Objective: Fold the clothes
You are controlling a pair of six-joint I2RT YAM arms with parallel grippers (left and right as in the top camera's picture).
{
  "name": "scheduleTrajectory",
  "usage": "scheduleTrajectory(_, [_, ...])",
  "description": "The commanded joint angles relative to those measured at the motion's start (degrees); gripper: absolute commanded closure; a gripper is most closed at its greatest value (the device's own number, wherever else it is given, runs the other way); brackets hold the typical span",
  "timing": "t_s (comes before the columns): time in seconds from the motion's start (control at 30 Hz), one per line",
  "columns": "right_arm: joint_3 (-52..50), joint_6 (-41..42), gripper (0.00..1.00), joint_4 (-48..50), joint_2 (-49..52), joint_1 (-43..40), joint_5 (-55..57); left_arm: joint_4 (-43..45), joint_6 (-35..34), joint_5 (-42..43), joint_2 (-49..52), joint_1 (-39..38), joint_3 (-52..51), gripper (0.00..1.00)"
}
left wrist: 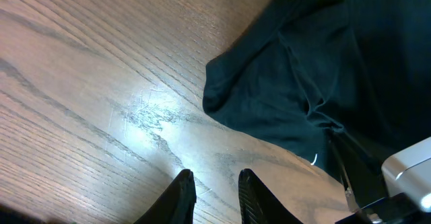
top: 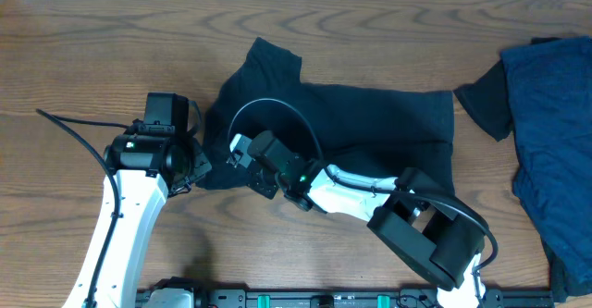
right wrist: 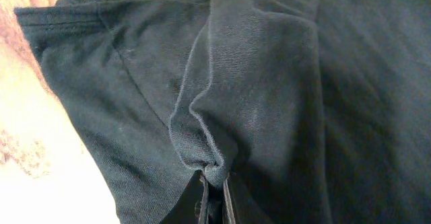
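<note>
Two garments: you have a dark T-shirt (top: 388, 123) spread mid-table and a blue pile (top: 555, 141) at the right edge, nearly touching.
Right gripper (right wrist: 214, 187): jaws pressed onto a raised fold of the T-shirt, near its left sleeve hem.
Left gripper (left wrist: 214, 194): jaws a little apart, nothing between them, over bare table (left wrist: 101, 83).
Shirt edge: you see it lying just right of the left gripper, not touching it.

The T-shirt (top: 370, 123) is plain black-teal, the other garment (top: 555, 141) navy, the table (top: 92, 49) brown wood-grained.
</note>
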Motion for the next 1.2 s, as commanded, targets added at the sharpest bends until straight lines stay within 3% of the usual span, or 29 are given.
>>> scheduleTrajectory(0.0, [0.39, 0.04, 0.93, 0.35, -1.22, -2.08, -0.20, -0.31, -0.46, -0.48, 0.35, 0.26, 0.90, 0.75])
scheduleTrajectory(0.77, [0.39, 0.04, 0.95, 3.74, -1.22, -6.03, -0.17, 1.42, -0.50, -0.42, 0.61, 0.20, -2.12, 0.75])
scheduleTrajectory(0.93, [0.39, 0.04, 0.93, 4.39, -1.20, -7.93, -0.20, 1.36, -0.48, -0.44, 0.61, 0.20, -2.12, 0.75])
scheduleTrajectory(1.03, [0.39, 0.04, 0.83, 5.22, -1.18, -8.72, -0.20, 1.14, -0.48, -0.42, 0.61, 0.20, -2.12, 0.75])
scheduleTrajectory(1.17, [0.39, 0.02, 0.83, 7.21, -0.81, -9.42, -0.15, 0.94, -0.48, -0.44, 0.61, 0.20, -2.12, 0.75])
